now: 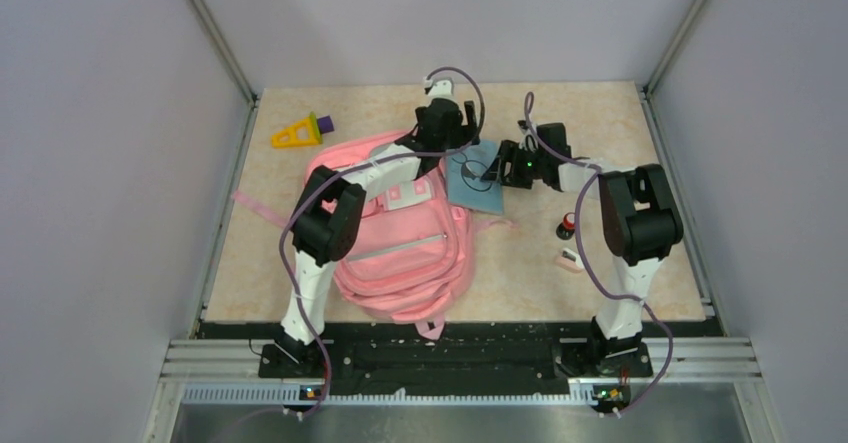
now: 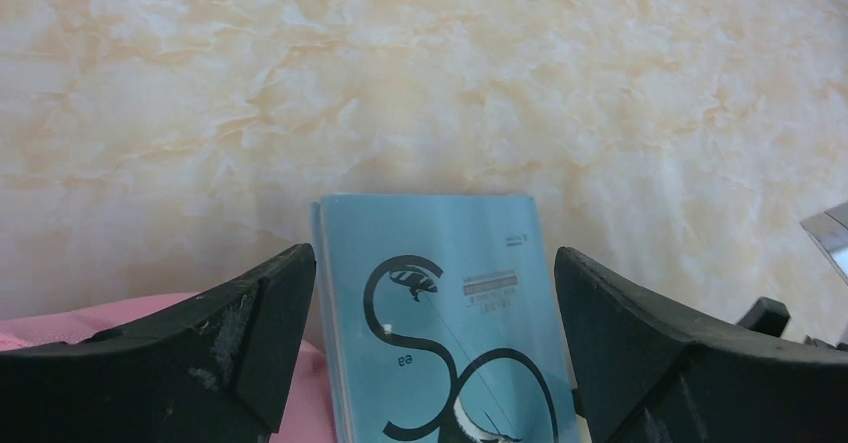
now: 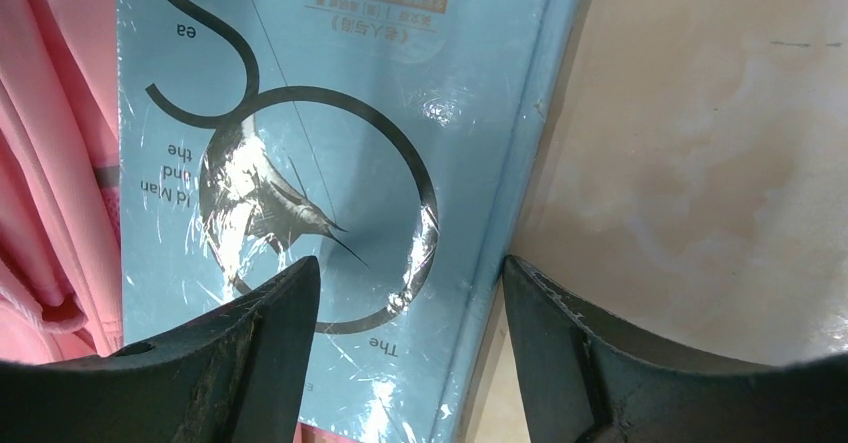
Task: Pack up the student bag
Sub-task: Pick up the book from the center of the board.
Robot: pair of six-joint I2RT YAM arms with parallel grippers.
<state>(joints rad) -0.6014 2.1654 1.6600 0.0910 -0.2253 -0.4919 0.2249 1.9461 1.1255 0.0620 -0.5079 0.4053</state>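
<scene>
The student bag (image 1: 400, 238), a pink backpack, lies flat mid-table. A light blue shrink-wrapped book (image 1: 474, 185) lies at its upper right, partly resting on the pink fabric. My left gripper (image 1: 455, 148) is open just over the book's far end; in the left wrist view the book (image 2: 450, 303) lies between and beyond the open gripper (image 2: 435, 298), with pink bag fabric (image 2: 60, 328) at lower left. My right gripper (image 1: 493, 173) is open at the book's right side. In the right wrist view the gripper (image 3: 410, 298) straddles the book's (image 3: 300, 113) right edge, with the bag (image 3: 50, 163) at left.
A yellow triangular toy with a purple piece (image 1: 300, 131) lies at the far left of the marbled table (image 1: 600, 123). A small red and black object (image 1: 568, 225) and a small pink and white object (image 1: 571, 259) lie right of the bag, by the right arm.
</scene>
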